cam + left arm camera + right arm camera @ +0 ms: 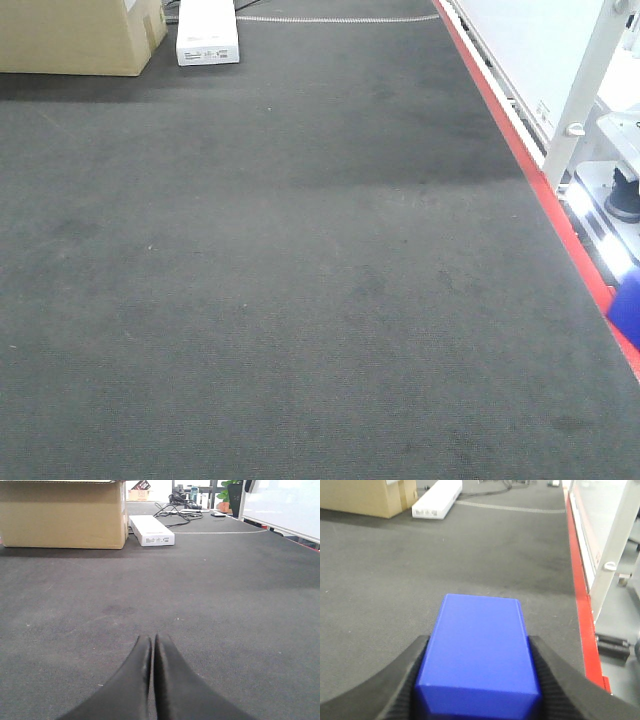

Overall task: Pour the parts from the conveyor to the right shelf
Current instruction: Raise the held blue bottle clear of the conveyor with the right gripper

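In the right wrist view my right gripper [478, 652] is shut on a blue box [479, 650], its black ribbed fingers [555, 680] pressing both side walls, held above grey carpet. A blue corner of the box [627, 312] shows at the right edge of the front view. In the left wrist view my left gripper [152, 641] is shut and empty, its two black fingers together, low over the carpet. No conveyor or parts show. A white frame post [585, 95] stands at the right.
Grey carpet floor [280, 280] fills the views. A cardboard box [75, 35] and a white flat box [207, 32] lie at the far left. A red floor stripe [520, 150] runs along the right. Cables [175, 510] lie at the back.
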Controlling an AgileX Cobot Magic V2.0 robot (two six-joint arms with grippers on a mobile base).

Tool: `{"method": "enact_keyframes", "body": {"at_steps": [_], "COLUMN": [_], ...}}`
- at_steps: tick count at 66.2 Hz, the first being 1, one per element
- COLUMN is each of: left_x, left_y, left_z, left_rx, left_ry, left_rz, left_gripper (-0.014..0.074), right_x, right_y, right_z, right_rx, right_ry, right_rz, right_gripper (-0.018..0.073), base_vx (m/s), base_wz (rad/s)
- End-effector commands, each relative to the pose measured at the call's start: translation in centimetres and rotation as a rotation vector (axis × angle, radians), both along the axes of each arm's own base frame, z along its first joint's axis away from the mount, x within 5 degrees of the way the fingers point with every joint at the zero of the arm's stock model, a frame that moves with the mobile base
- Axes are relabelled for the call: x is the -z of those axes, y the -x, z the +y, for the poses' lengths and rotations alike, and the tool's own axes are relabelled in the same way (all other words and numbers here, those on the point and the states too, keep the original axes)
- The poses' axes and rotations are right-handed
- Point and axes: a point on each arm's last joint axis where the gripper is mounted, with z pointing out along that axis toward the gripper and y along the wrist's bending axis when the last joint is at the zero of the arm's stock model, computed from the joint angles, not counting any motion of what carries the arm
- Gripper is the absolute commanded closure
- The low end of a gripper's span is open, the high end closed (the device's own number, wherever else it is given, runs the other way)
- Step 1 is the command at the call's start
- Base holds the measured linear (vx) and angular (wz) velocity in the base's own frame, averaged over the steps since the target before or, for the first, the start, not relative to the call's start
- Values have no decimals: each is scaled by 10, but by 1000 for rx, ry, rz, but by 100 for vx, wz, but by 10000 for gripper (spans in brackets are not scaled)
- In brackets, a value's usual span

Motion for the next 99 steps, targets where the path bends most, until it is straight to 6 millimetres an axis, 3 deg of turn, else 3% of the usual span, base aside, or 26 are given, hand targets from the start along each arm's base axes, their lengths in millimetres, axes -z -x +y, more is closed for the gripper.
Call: {"method": "enact_keyframes", "body": {"at_steps": [1, 18, 99], "left_x": [-13, -13, -13], "left_y": [-1, -1, -1], "left_z": [0, 0, 0], "left_rx": [6, 6, 6], "left_ry": [18, 18, 18], "left_rz": [-80, -80, -80], "left_gripper": [602, 602, 602], "right_x": [-7, 20, 21], "right_y": [8, 11, 11], "right_z": [-3, -4, -4], "right_rx": [13, 15, 17], "right_ry": [-16, 1, 10], "right_rz": [-153, -123, -120], "right_gripper": [564, 564, 564], "base_vx": [0, 0, 0], "base_wz": [0, 0, 0]}}
